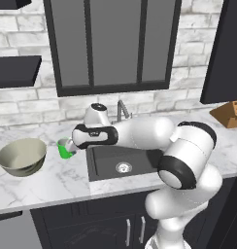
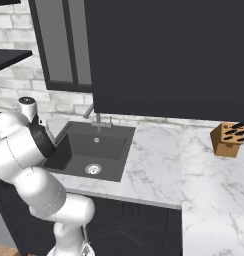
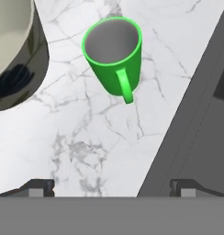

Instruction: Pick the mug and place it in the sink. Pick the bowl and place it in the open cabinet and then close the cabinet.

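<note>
- The gripper (image 3: 112, 188) hangs over the marble counter (image 3: 109, 137) with its jaws spread wide and nothing between them
- The mug (image 3: 114, 54) stands upright on the counter just ahead of the fingertips, handle turned toward the hand, untouched
- The bowl (image 1: 22, 155) sits on the counter beyond the mug, near it but apart
- The sink (image 1: 121, 160) lies just beside the mug's other side; the hand partly hides the gap in the left base view, so it is hard to judge
</note>
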Motion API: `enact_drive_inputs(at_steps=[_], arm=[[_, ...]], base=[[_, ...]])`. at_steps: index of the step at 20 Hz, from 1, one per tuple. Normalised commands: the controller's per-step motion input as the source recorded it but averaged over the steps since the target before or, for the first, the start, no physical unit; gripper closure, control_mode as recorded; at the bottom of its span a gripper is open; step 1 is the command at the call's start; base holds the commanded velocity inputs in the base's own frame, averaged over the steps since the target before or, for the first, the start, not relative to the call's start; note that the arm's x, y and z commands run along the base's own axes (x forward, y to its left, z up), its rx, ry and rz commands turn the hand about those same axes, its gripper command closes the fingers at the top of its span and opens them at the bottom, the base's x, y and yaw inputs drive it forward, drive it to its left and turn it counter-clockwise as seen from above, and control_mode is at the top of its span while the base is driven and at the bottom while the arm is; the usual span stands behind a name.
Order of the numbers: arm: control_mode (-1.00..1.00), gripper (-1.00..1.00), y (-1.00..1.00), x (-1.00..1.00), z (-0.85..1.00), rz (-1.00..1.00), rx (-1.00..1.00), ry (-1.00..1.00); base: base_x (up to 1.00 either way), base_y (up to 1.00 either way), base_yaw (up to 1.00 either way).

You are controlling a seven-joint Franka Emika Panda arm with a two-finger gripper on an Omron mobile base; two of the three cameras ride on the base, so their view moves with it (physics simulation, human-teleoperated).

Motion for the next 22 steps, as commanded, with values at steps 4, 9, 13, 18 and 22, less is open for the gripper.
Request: enact_drive_inputs(at_steps=[4, 9, 13, 18, 22], arm=[[-1.00, -1.00, 0.07, 0.27, -0.04, 0.00, 0.00, 0.00], [-1.00, -1.00, 0.14, 0.21, -0.07, 0.00, 0.00, 0.00], [-1.00, -1.00, 0.14, 0.15, -0.10, 0.00, 0.00, 0.00], [-1.00, -1.00, 0.11, 0.14, -0.13, 0.00, -0.02, 0.00], [-1.00, -1.00, 0.13, 0.18, -0.16, 0.00, -0.03, 0.00]], base=[[0.00, 0.00, 0.00], [0.00, 0.00, 0.00], [0.00, 0.00, 0.00], [0.00, 0.00, 0.00], [0.00, 0.00, 0.00]])
